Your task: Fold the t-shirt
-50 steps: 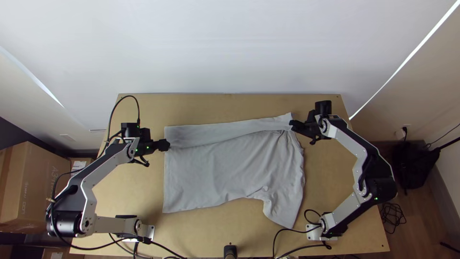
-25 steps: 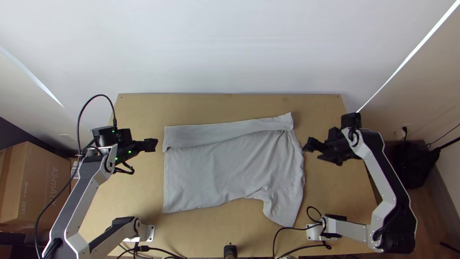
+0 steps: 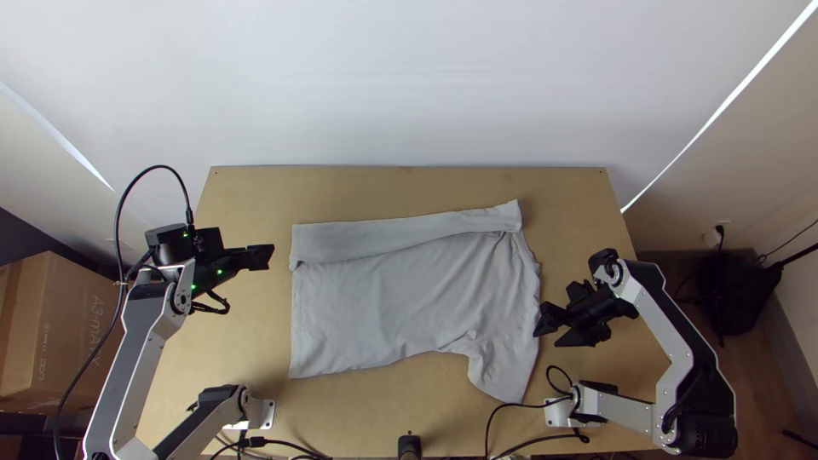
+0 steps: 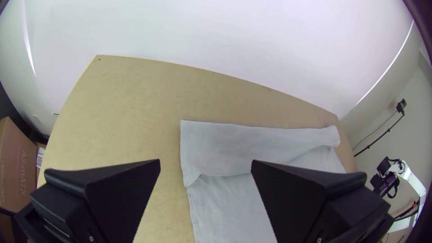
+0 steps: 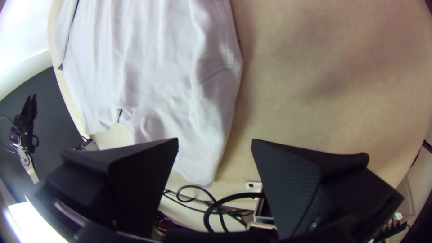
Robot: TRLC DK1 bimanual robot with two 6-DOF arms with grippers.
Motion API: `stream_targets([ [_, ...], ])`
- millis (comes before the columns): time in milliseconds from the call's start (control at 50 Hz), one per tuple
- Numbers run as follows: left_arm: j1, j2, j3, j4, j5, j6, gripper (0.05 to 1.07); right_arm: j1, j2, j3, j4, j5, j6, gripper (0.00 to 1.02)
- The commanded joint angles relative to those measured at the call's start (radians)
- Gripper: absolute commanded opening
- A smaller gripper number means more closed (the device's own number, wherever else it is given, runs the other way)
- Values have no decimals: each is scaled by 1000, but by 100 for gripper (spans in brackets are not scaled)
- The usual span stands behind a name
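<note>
From where I stand, the light grey cloth t-shirt lies flat in the middle of the light wooden bench, its straight hem end towards the left arm and its shoulder end towards the right. Along the far side a long strip is turned in over the body, running from hem to shoulder, so I'd say the first side fold is made. The near side isn't folded: the short sleeve sticks out towards the right arm's base, with a few creases where it meets the body.

The left black pincer hangs off beyond the hem end, apart from the cloth, its two wide fingers spread with nothing between them. The right black pincer is open and empty too, just beside the shoulder end, near the sleeve.

To my eye the job now is the second side fold. The left one needs to come to the near hem corner and the right one to the sleeve, both pinch, then lift together and carry that side over to meet the strip. Pull unevenly and the body could skew, or the first fold could slide open.
</note>
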Motion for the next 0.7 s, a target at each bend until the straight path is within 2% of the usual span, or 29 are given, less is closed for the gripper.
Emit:
stream_targets([
  [0,-1,-8,40,-11,11,12,102,-7,-4,-35,59,-7,-21,50],
  [80,-3,-9,48,-23,11,12,102,-4,5,-52,97,-8,-21,38],
  [260,-3,-19,62,-50,11,12,102,19,73,-60,92,-8,-21,38],
  [360,-1,-26,63,-57,11,14,102,61,74,-69,69,-8,-19,38],
  [680,-4,-26,54,-63,11,12,102,156,137,-71,42,-8,25,43],
])
